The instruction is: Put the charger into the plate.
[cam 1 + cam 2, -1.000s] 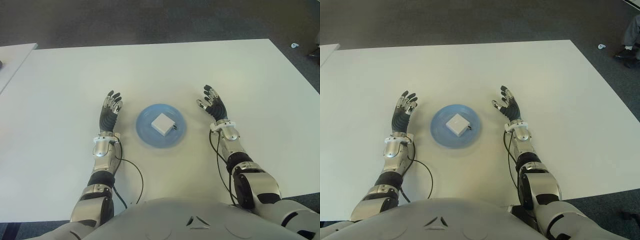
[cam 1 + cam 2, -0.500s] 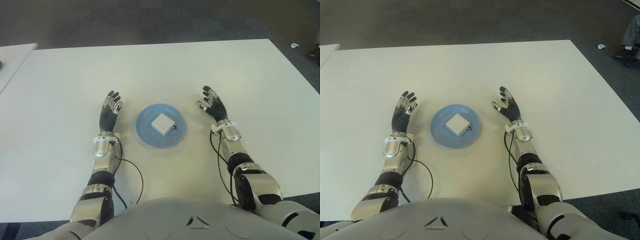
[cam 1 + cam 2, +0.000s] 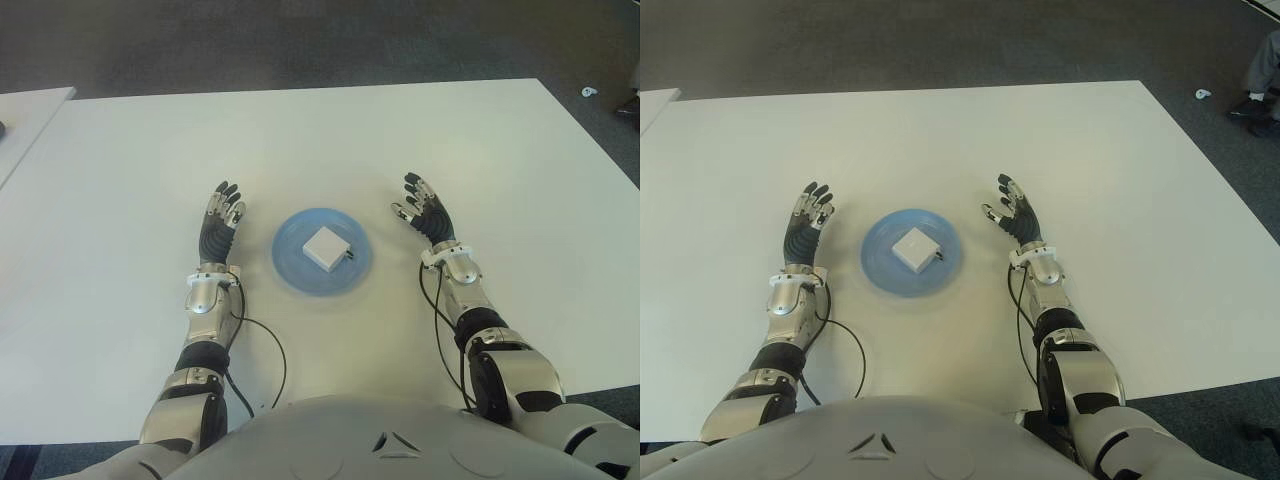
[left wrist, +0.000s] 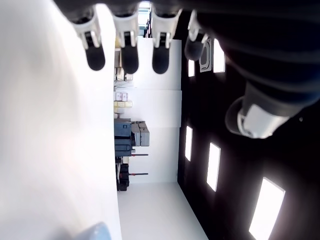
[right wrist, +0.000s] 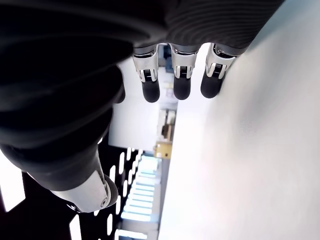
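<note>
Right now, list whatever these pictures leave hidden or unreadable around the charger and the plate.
- The charger: its underside is hidden against the plate in both eye views, and its markings are too small to read.
- The plate in the left wrist view: only a blurred blue sliver shows at the frame's edge.
- Right wrist view: neither charger nor plate appears, only the right hand over the table.
- The left hand: whether it touches the table cannot be told.

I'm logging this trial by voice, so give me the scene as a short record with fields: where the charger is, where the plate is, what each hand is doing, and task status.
charger: white square block, lying inside the plate
plate: blue, round, on the white table, between the two hands
left hand: open, holds nothing, beside the plate on its left
right hand: open, holds nothing, beside the plate on its right
task status: charger already in the plate
</note>
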Tool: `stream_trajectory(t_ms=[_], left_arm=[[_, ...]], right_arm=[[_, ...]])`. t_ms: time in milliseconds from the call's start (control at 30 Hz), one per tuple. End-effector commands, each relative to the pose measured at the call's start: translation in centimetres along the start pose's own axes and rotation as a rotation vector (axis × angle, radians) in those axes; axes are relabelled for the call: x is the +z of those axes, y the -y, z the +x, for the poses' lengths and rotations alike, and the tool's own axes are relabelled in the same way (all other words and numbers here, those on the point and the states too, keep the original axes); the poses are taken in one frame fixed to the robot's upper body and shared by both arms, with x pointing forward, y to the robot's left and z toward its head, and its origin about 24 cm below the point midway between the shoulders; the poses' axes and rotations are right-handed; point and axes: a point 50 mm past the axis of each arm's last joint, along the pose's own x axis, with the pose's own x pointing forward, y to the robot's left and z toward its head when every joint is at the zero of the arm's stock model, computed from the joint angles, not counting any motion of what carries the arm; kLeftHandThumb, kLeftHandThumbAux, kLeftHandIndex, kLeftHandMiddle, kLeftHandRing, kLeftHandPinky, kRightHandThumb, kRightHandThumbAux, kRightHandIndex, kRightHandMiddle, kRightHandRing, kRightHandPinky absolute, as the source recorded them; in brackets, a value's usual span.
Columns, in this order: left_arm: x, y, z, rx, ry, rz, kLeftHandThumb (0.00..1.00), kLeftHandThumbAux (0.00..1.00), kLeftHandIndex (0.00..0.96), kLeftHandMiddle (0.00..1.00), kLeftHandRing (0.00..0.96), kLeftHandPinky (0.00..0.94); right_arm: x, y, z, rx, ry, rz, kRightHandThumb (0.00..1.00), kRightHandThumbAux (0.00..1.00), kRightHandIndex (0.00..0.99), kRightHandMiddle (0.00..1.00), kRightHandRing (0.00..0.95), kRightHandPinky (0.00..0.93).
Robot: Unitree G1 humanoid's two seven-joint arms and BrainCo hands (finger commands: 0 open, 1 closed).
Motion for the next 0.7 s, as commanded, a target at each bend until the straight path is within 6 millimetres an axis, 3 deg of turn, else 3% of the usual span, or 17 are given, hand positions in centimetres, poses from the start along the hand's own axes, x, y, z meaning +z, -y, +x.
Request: stream_trajectory(t_ms=[33, 700], left_arm=[[-4.66, -0.46, -4.35, 0.040, -0.263, -0.028, 0.000, 0.531, 0.029, 0.120, 0.116, 0.134], [-4.64, -0.67, -4.49, 0.036, -0.264, -0.021, 0.000, 0.522, 0.028, 0.119, 0.115, 0.131]], right_arm=[[-4.62, -2.01, -3.47, 0.032, -0.230, 0.052, 0.086, 0.788, 0.000, 0.000, 0.000, 0.009], [-4.80, -2.63, -3.79, 0.010, -0.229, 0.102, 0.125, 0.781, 0.000, 0.000, 0.000, 0.019]])
